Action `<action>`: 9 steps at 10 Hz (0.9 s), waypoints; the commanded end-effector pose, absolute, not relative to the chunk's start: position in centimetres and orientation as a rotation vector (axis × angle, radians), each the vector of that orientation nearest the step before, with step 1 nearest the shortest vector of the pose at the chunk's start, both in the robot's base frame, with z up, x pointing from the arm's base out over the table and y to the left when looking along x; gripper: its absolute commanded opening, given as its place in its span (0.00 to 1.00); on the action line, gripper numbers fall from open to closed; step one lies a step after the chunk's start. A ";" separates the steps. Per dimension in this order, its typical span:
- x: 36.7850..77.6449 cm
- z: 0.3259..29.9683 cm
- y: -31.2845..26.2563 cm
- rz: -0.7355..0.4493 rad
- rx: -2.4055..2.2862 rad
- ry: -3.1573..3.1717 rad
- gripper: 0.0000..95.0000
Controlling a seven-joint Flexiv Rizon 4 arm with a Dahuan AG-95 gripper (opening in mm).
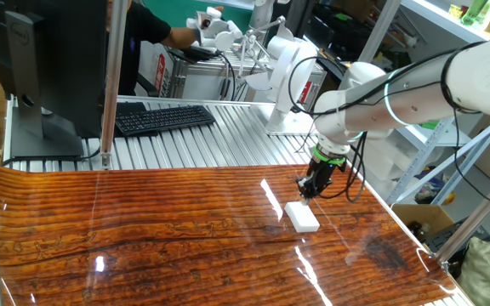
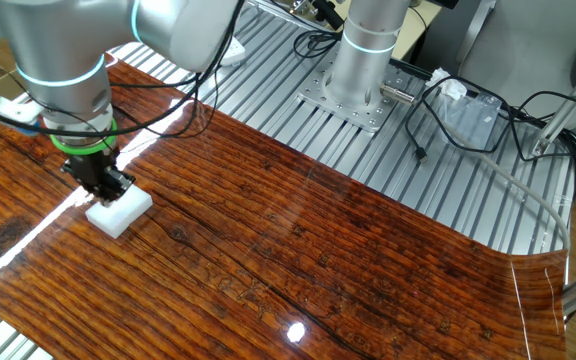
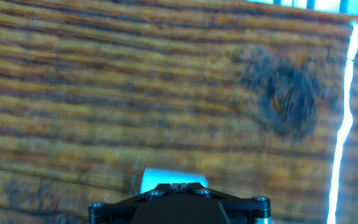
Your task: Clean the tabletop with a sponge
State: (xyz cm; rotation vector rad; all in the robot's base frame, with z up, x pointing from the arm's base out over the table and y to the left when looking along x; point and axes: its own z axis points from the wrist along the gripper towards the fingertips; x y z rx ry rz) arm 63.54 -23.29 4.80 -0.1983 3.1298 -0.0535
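1. The sponge (image 1: 302, 216) lies on the table (image 1: 160, 238), directly under the pincer (image 1: 309, 188).
2. Behind the pincer, beyond the table's edge, a keyboard (image 1: 164, 118) sits on the ribbed surface (image 1: 219, 136).

My fingertips: in the hand view, hidden behind my own black gripper (image 3: 178, 186) body, so I cannot see how they close.
Sponge (image 3: 169, 178): just ahead of my gripper in the hand view, only a pale strip shows; the rest is covered by my housing.
Contact with the sponge: from both fixed views my fingers stand at its far end, but whether they pinch or just press it, I cannot tell.
Tabletop (image 3: 135, 93): wood grain beyond my gripper is blurred in the hand view; its edges run out of frame.
My arm: cut off at the right picture edge in one fixed view, at the upper edge in the other.
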 end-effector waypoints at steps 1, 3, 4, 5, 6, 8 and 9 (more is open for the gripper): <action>63.3 4.5 -23.5 -0.045 -0.201 3.124 0.00; 63.0 4.4 -23.4 -0.043 -0.177 3.127 0.00; 62.9 4.4 -23.4 -0.040 -0.174 3.129 0.00; 62.9 4.3 -23.4 -0.039 -0.169 3.130 0.00; 62.8 4.3 -23.3 -0.037 -0.159 3.130 0.00; 62.8 4.2 -23.2 -0.037 -0.147 3.133 0.20; 62.8 4.2 -23.2 -0.039 -0.141 3.136 0.20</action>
